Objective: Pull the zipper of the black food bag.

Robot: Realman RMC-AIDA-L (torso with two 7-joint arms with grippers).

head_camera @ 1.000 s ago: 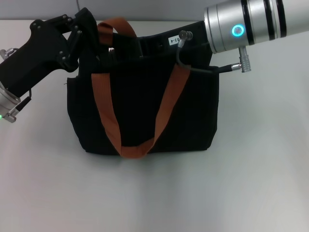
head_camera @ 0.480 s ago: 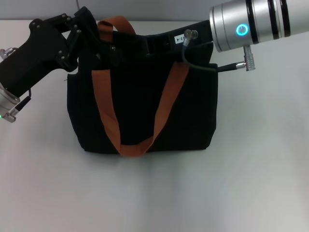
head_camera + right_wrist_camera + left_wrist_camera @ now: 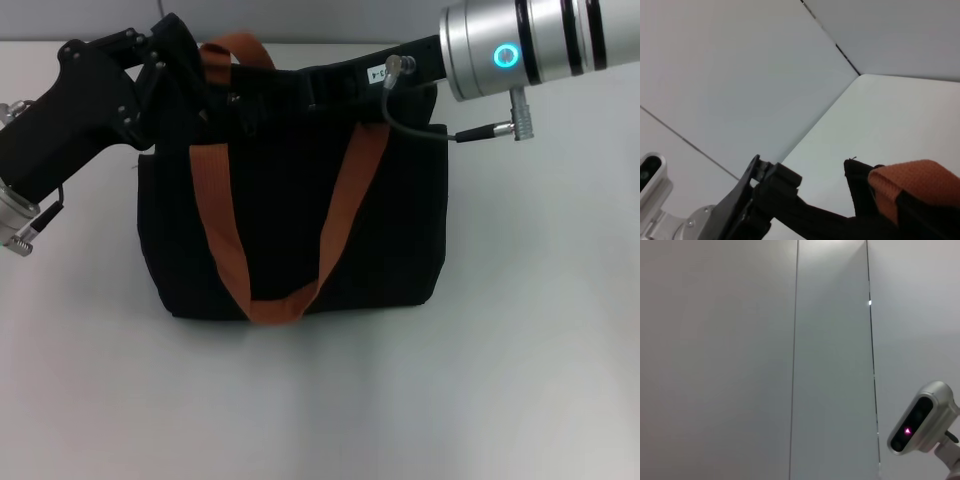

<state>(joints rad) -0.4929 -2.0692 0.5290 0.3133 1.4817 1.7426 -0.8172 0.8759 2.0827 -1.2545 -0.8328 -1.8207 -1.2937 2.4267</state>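
1. We cannot make out the zipper pull itself in any view; by our judgement it lies along the top edge of the black food bag point(image 3: 300, 200), where both arms reach in and cover the track.
2. The bag stands upright on the white table point(image 3: 500, 380), its orange-brown strap point(image 3: 225, 250) hanging down the front face.
3. The left gripper point(image 3: 185, 75) sits at the bag's top left corner, touching the fabric beside the strap's root. We cannot tell how far its fingers are apart or what they hold.
4. The right gripper point(image 3: 330, 85) lies across the top edge from the right, dark against the bag; its grip is not visible.
5. We judge one arm should brace the corner while the other draws along the track.
6. To do this well, we advise pulling in line with the top edge, keeping the bag from tipping or sliding, and keeping clear of the strap.
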